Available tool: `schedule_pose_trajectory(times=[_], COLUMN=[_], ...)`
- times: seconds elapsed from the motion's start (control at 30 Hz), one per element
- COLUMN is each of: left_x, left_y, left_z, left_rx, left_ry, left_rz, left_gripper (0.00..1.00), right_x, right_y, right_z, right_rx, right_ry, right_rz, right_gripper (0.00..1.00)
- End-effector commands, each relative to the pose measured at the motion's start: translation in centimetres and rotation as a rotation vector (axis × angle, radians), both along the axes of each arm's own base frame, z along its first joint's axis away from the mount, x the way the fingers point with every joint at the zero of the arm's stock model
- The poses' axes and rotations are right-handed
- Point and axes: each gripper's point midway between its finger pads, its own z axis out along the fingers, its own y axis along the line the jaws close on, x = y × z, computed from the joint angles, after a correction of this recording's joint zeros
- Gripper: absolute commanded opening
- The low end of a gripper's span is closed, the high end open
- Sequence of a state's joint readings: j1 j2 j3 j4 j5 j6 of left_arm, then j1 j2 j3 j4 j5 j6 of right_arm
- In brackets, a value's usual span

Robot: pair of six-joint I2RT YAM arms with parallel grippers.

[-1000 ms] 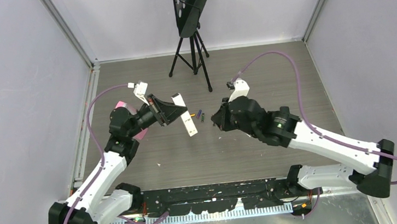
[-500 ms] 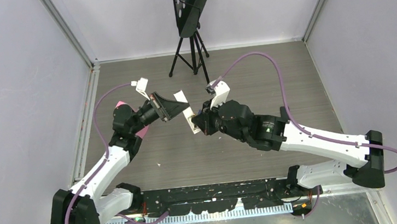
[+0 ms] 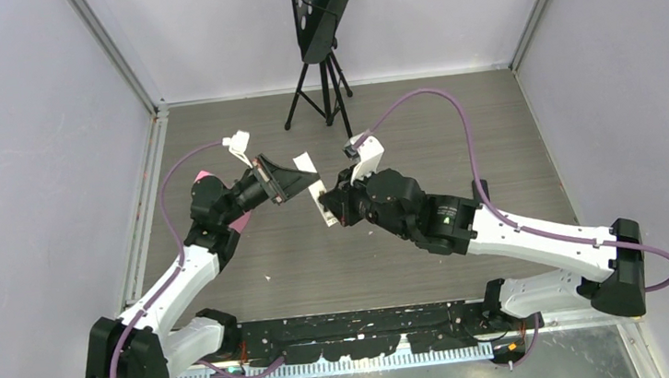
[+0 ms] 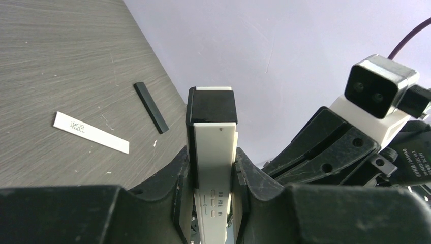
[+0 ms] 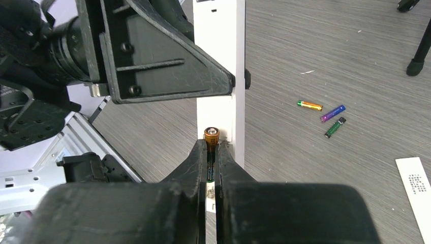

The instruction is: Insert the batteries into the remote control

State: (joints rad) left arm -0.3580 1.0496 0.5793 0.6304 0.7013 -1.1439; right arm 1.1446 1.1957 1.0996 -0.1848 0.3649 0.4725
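Grip comes first on the left. The left fingers (image 4: pixel 249 178) are closed on both long edges of the white remote (image 4: pixel 212 147), holding it up off the desk (image 4: pixel 61 61) with its face pointing toward the other arm. That hold reads as a fixture: it presents the remote's face so something can be pushed in from the far side. The dark patch at the remote's tip may be the open bay, though I cannot tell for sure. On the desk beyond lie a white strip (image 4: pixel 91 132) and a black strip (image 4: pixel 151 107), well apart from the remote. One of them may be the bay's cover, but that is a guess.

In the middle, the right fingers (image 5: pixel 201 157) are pinched shut on a copper-topped battery (image 5: pixel 211 134). They grip it along its body, with the top end poking out right against the remote's white face. Holding it by the body probably leaves that end free to lead into a slot. Whether it is seated at all is hidden by the fingers.

Further right, three more lie loose on the desk, near one another: an orange-yellow battery (image 5: pixel 309 105), a purple battery (image 5: pixel 333 113) and a dark green battery (image 5: pixel 335 127). They seem to be waiting their turn.
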Motion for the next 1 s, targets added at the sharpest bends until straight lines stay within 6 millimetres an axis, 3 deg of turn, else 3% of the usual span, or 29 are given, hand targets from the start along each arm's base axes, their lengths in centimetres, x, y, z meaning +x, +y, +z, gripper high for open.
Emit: schedule_pose_trajectory(times=[0.0, 0.2, 0.33, 0.4, 0.63, 0.97], left_x=[0.0, -0.2, -0.2, -0.3, -0.3, -0.1], left_y=[0.1, 0.1, 0.1, 0.1, 0.2, 0.3], left_z=[2.1, 2.5, 2.6, 2.7, 2.3, 2.5], left_rx=[-0.043, -0.052, -0.049, -0.047, -0.035, -0.027], left_ry=[-0.022, -0.004, -0.012, -0.016, -0.017, -0.036], left_rz=[0.014, 0.006, 0.006, 0.005, 0.008, 0.023], left_gripper=[0.00, 0.00, 0.00, 0.00, 0.00, 0.00], right_x=[0.1, 0.0, -0.5, -0.6, -0.8, -0.9], right_y=[0.6, 0.5, 0.9, 1.0, 1.2, 0.6], right_z=[-0.2, -1.4, -1.5, -1.2, 0.1, 2.3], right_rx=[0.017, -0.021, -0.022, -0.007, 0.017, 0.065], right_ry=[-0.024, -0.031, -0.017, -0.006, 0.008, 0.039], right_rz=[0.008, 0.022, 0.057, 0.058, 0.058, 0.027], right_gripper=[0.05, 0.09, 0.21, 0.29, 0.32, 0.47])
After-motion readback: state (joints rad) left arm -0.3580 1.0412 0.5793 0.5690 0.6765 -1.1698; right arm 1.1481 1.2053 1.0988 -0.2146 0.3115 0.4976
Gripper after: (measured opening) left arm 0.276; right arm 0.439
